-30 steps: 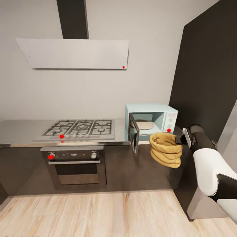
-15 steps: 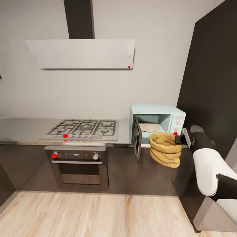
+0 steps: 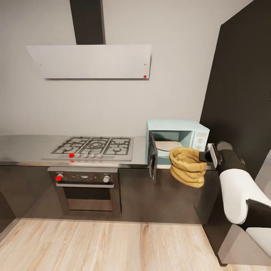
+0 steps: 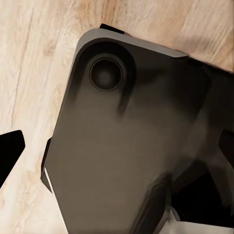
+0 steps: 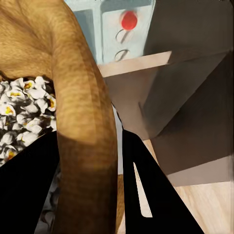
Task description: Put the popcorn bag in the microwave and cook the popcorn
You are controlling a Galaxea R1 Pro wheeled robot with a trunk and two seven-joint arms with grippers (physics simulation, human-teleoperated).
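While my right arm reaches forward from the lower right of the head view, forearm roughly level, my right gripper (image 3: 205,157) sits at the rim of the popcorn bag (image 3: 188,166). From the right wrist camera the two dark fingers (image 5: 146,195) straddle the bag's wall (image 5: 85,136), one inside, one outside, closed down on it, so I'm pinching the rim.

Bag hangs in the air in front of the counter (image 3: 26,148) edge, just right of the microwave's open door (image 3: 152,160) and in front of its opening, not inside. Long axis is near upright, a bit tilted, mouth up. It looks squat, folds bunched in rings. Through the wrist camera I see white popped popcorn (image 5: 22,117) inside the bag.

Microwave (image 3: 177,141) stands on the right end of the counter, door swung out toward me, pale turntable plate (image 3: 165,145) visible inside. Red dot (image 5: 128,20) on its control panel shows to the right of the bag in the wrist view.

Left wrist camera looks down at a dark grey part of the robot's base (image 4: 126,146) over the wood floor (image 4: 34,63); a black finger tip (image 4: 9,151) shows at one edge, the other I can't make out, so I cannot tell how far that gripper is open.

Hob (image 3: 94,146) and oven (image 3: 88,186) sit left of the microwave, hood (image 3: 90,61) above.
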